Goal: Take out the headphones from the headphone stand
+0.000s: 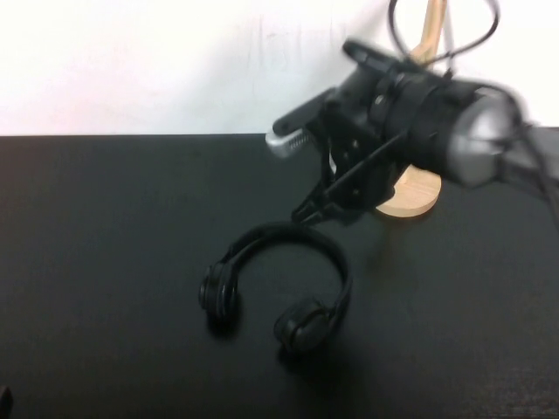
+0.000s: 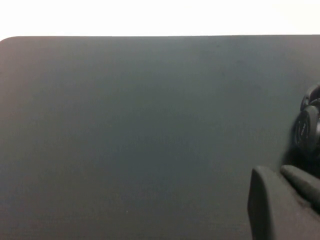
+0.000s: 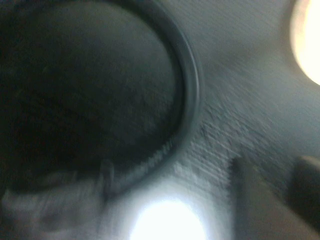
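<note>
Black matte worktop (image 1: 105,262) before a white wall. Headphones (image 1: 278,288): lay flat on the worktop, off the headphone stand (image 1: 410,196), whose round wooden base stood just behind them. Judged light, with a thin springy headband and soft ear cups; best held at the headband's crown. Right gripper (image 1: 327,205): just above the headband, fingers (image 3: 250,200) apart and holding nothing. Left gripper (image 2: 285,200): low at the worktop's front left; finger state could not be told.
</note>
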